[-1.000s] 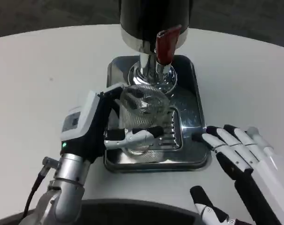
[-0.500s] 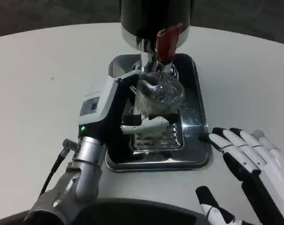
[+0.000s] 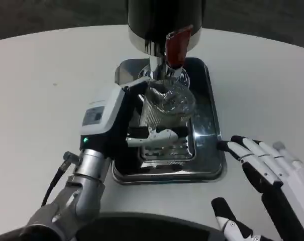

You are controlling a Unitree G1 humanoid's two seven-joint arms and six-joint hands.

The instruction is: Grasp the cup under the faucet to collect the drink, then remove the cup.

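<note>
Under the red tap handle (image 3: pixel 175 46), the left hand (image 3: pixel 122 123) holds the clear ribbed plastic cup (image 3: pixel 163 113) over the shiny metal tray (image 3: pixel 212 150), and a tilt or soft squeeze could spill it, while the right hand (image 3: pixel 265 165) waits open beside.

Cup (image 3: pixel 164 108) over tray (image 3: pixel 212 165) under faucet (image 3: pixel 175 47), btwn both hands.

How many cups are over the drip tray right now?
1. A clear ribbed plastic cup sits under the red faucet lever, held by the left hand over the shiny metal drip tray.
</note>
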